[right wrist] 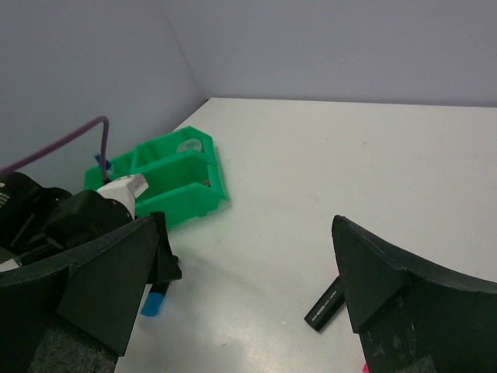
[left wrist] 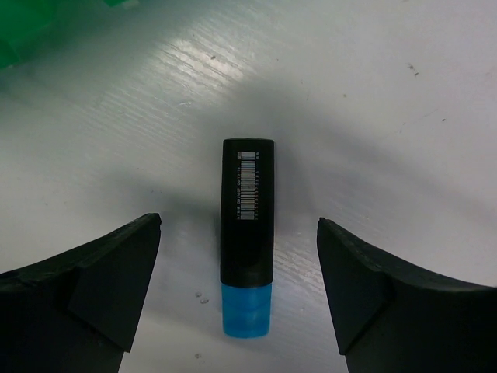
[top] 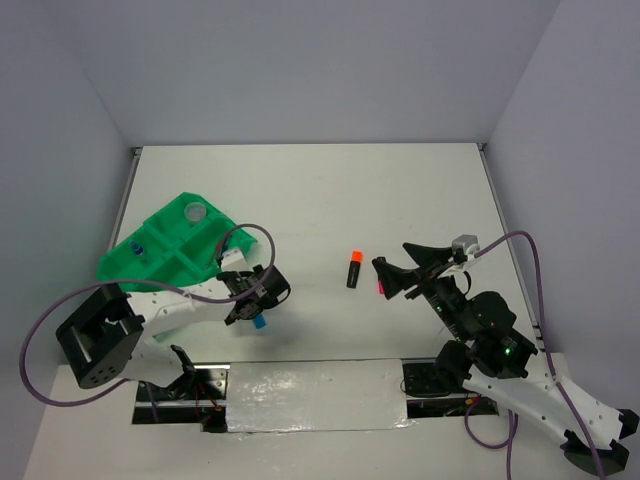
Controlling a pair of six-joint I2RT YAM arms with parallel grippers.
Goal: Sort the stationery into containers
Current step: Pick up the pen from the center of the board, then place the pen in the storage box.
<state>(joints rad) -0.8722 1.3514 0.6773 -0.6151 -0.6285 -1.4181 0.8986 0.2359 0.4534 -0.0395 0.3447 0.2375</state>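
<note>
The stubby black plastic highlighter with a blue end [left wrist: 247, 233], judged light, stiff and slick, is straddled untouched by the spread left gripper [left wrist: 237, 224] and best pinched mid-barrel

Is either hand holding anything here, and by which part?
Nothing is held. The left hand is open astride the blue-ended highlighter, which lies on the table with gaps on both sides; the right hand is open and empty.
</note>
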